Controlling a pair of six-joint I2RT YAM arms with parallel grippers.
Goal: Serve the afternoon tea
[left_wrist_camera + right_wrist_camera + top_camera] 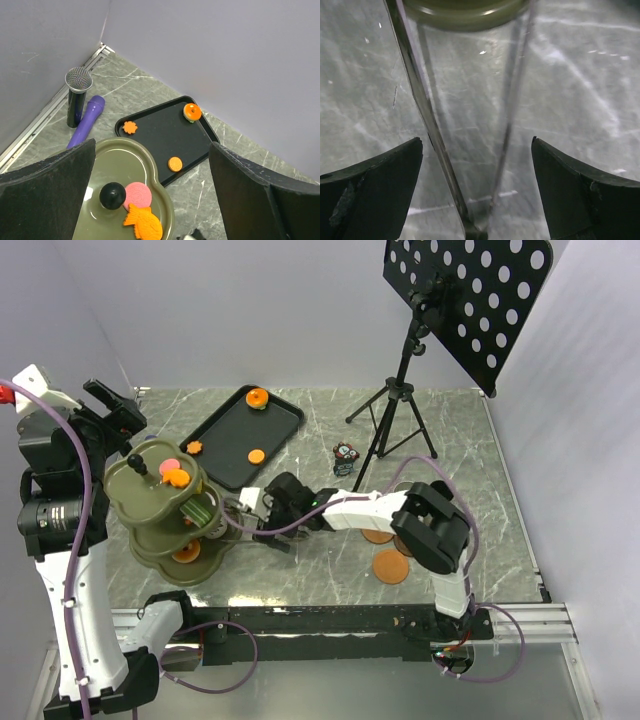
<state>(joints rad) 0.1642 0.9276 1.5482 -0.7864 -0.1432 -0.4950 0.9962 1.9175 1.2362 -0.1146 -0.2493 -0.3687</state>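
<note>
My right tool (476, 150) is spread wide around the tongs (427, 130), not pinching them. The left tool (152, 146) gapes too, over the tiered stand (120, 160) by the surface's left edge. Pink cookie (137, 194) and fish pastry (144, 223) sit on top. I reckon I'm mid-loading, so next up is squeezing the tongs and fetching the donut (192, 112) off the tray (155, 135).

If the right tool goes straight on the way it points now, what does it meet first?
Most likely the tongs, lying on the table ahead between the fingers of the open right tool. Past them stands the green stand. How far off it is remains unclear.
</note>
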